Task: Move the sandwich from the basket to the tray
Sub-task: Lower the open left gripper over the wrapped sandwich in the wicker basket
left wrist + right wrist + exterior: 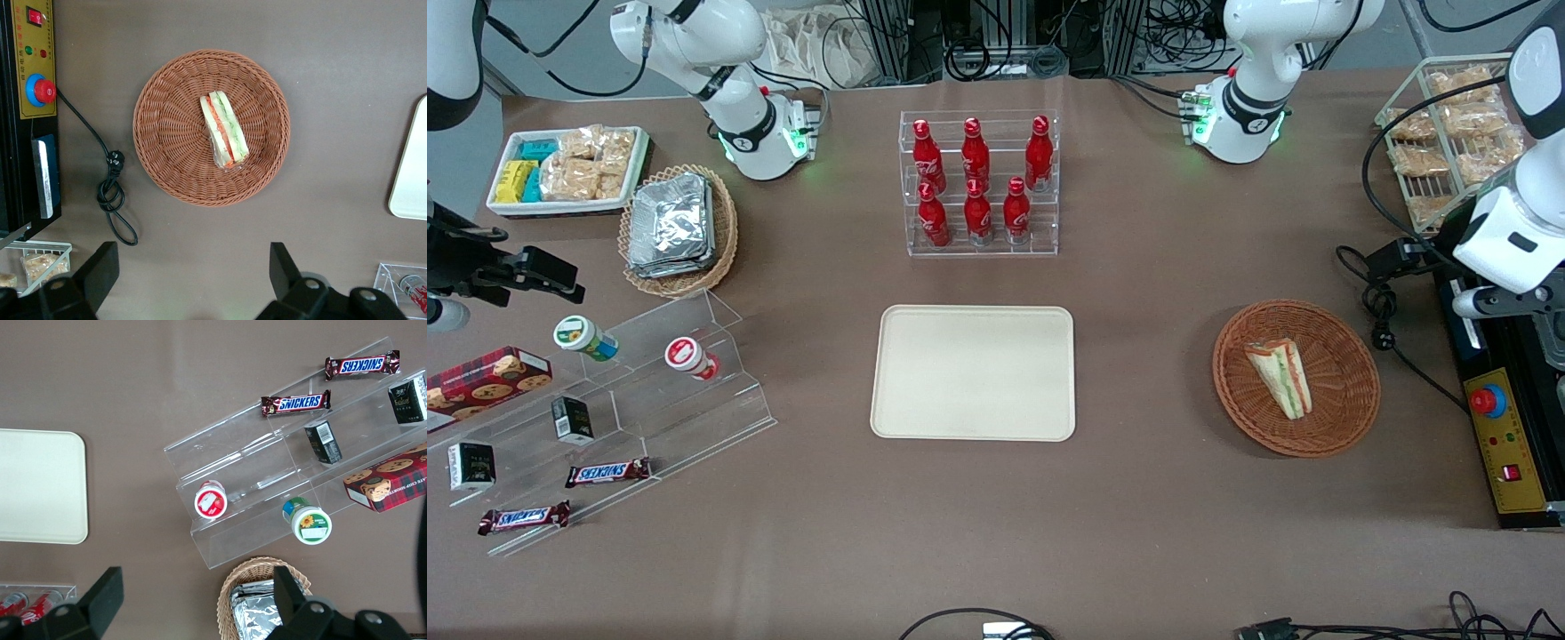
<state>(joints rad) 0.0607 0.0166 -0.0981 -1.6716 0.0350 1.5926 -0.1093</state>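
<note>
Wicker basket [211, 127] cradles the sandwich [224, 129], soft, light, slippery in its wrap; my jaws hang spread at its one to two o'clock, so I'd pinch its long flat sides gently.

The surface [1156, 498] is a plain, dull brown. On it the basket [1347, 404] shows an orange-brown weave of fine ribbed rows, and the sandwich [1280, 376] in it has white bread striped with green and orange-pink layers. The tray [974, 373] is an even cream-beige without pattern. The gripper [193, 280], hanging above the surface beside the basket, has black jaws.
</note>
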